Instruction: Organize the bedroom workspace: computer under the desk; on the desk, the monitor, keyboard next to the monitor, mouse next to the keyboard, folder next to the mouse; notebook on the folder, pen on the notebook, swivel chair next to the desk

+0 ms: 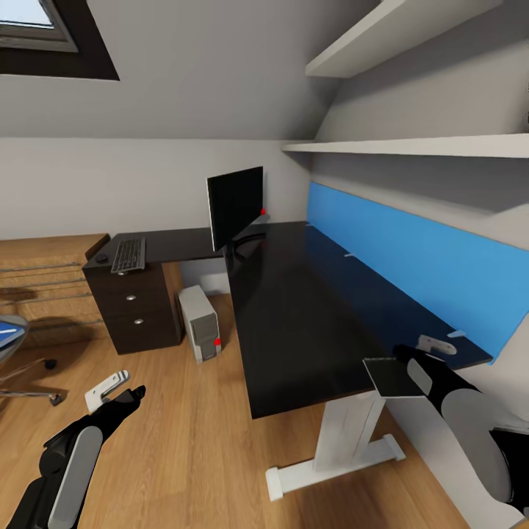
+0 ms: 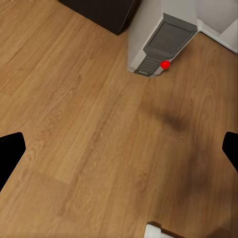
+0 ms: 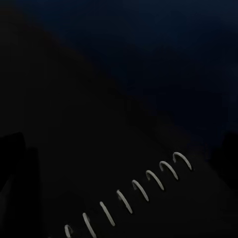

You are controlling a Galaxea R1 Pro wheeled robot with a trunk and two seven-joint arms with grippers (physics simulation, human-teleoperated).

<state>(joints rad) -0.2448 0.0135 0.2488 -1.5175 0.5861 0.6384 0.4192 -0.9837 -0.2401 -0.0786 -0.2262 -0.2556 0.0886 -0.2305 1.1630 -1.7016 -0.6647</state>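
The desk [image 1: 294, 316] runs along the blue wall panel, its glossy black top mostly bare. On its far corner stands the monitor [image 1: 235, 206]. The keyboard [image 1: 128, 255] and the tiny mouse [image 1: 101, 258] lie on the short wing over the drawers. The computer [image 1: 200, 323] [image 2: 161, 47] stands on the floor under the desk. My right gripper [image 1: 405, 360] [image 3: 119, 148] is open over the notebook [image 1: 391, 376] [image 3: 129, 198], level over the desk's near end. My left gripper [image 1: 136, 393] [image 2: 119, 148] hangs open above the floor. The swivel chair [image 1: 18, 367] with the folder [image 1: 6, 330] shows at the left edge. I cannot pick out the pen.
Dark brown drawers [image 1: 136, 308] stand under the desk's short wing, low oak cabinets [image 1: 44, 286] beside them. White shelves [image 1: 411, 145] jut out above the desk. The desk's white leg [image 1: 345, 433] stands near my right arm. Oak floor [image 1: 176, 441] spreads between me and the desk.
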